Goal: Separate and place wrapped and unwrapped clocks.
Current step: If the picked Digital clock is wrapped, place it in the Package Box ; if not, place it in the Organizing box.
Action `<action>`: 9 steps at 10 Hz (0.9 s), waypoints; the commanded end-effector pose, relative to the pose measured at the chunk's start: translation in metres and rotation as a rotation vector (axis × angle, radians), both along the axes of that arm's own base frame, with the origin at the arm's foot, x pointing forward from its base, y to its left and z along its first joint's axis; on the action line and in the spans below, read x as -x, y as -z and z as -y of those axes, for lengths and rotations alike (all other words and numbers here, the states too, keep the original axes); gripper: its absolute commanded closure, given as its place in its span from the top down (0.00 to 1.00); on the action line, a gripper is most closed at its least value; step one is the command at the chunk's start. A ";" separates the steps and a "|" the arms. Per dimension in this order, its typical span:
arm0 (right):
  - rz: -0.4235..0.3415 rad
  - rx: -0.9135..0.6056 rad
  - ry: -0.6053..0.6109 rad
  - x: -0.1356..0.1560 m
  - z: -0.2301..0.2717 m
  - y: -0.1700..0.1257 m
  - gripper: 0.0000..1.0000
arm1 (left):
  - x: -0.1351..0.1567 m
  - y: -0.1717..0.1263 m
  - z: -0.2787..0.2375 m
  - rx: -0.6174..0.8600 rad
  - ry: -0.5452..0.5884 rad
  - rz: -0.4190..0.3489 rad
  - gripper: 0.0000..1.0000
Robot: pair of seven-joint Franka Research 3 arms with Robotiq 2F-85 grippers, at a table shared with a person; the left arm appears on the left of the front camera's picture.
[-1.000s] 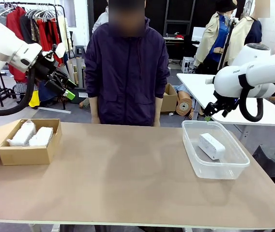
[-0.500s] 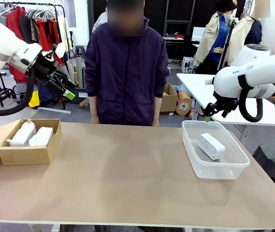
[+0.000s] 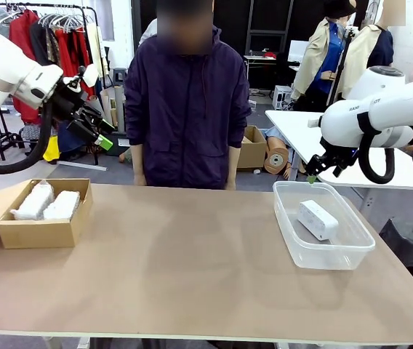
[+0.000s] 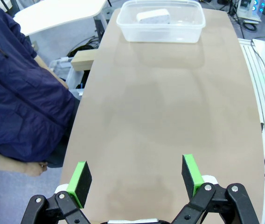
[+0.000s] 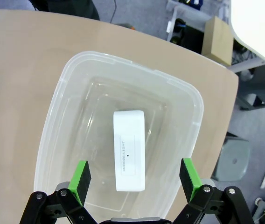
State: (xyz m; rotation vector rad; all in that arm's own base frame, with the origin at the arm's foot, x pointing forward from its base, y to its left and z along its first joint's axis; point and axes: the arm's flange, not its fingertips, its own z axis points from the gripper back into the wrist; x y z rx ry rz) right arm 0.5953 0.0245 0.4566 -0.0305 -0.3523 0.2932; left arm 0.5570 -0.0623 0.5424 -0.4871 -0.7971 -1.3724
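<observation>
Sorting looks finished: bare smooth white rounded clock (image 5: 129, 150) lies below the spread, empty right tool (image 5: 135, 179); left tool (image 4: 136, 176) spread too; next, retreat.

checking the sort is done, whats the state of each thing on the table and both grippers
cardboard box: open, flaps up, on the table's left end
wrapped clocks: two bundles side by side in the box
plastic tub: open, no lid, on the table's right end
unwrapped clock: lying flat in the tub
left gripper: open, holding nothing, above the table
right gripper: open, holding nothing, above the tub
</observation>
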 end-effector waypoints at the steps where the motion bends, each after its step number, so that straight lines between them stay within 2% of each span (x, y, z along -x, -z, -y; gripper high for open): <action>1: 0.001 0.002 0.004 0.001 0.000 -0.001 1.00 | 0.001 0.000 -0.001 -0.003 0.009 0.011 1.00; 6: 0.000 0.000 0.000 0.000 0.000 0.000 1.00 | 0.001 0.000 -0.001 -0.003 0.009 0.011 1.00; 7: -0.012 -0.007 -0.089 0.001 -0.007 -0.005 1.00 | 0.001 0.000 -0.001 -0.003 0.009 0.011 1.00; 9: 0.036 -0.008 -0.282 0.008 -0.031 -0.022 1.00 | 0.001 0.000 -0.001 -0.003 0.009 0.011 1.00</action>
